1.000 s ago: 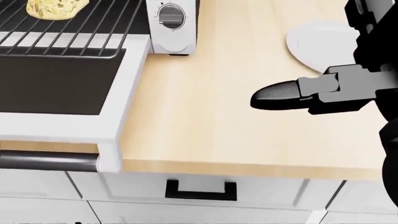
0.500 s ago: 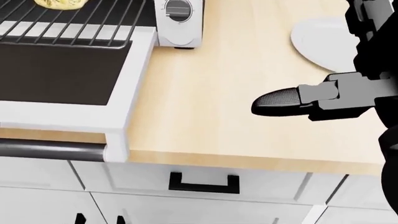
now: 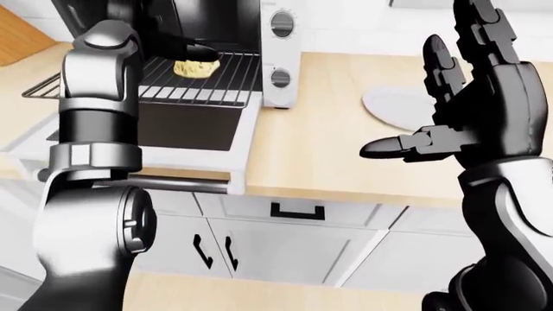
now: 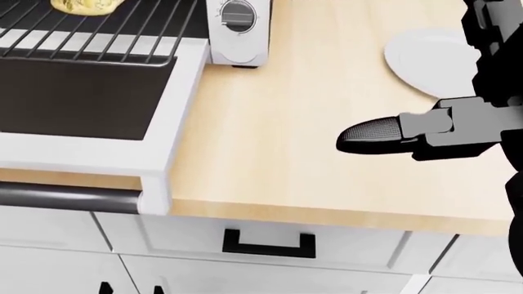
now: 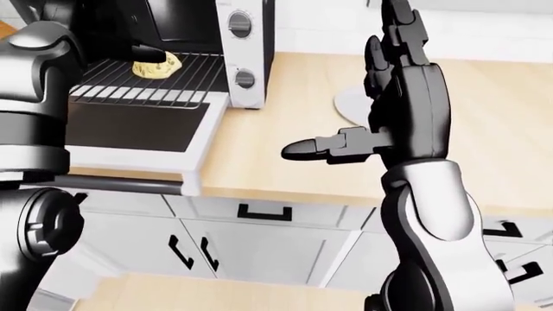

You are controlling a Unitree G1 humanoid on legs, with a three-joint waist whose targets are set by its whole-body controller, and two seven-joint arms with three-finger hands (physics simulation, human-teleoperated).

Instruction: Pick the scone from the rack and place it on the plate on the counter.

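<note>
The scone (image 3: 196,68), pale yellow and lumpy, lies on the wire rack (image 3: 212,81) pulled out of the toaster oven. My left hand (image 3: 192,50) reaches into the oven mouth, and its dark fingers stand just over the scone's top without closing round it. The white plate (image 4: 425,55) lies on the wooden counter to the right of the oven, with nothing on it. My right hand (image 3: 415,97) is open, fingers spread upward and thumb pointing left, held above the counter beside the plate and partly hiding it in the right-eye view.
The white toaster oven (image 3: 278,58) has its door (image 4: 81,98) folded down flat over the counter edge at the left. The wooden counter (image 4: 278,122) runs between oven and plate. White cabinet drawers with black handles (image 4: 268,244) lie below.
The head view has shifted a little, so the oven door and counter edge sit higher and further right in the picture. My right hand holds nearly the same pose.
</note>
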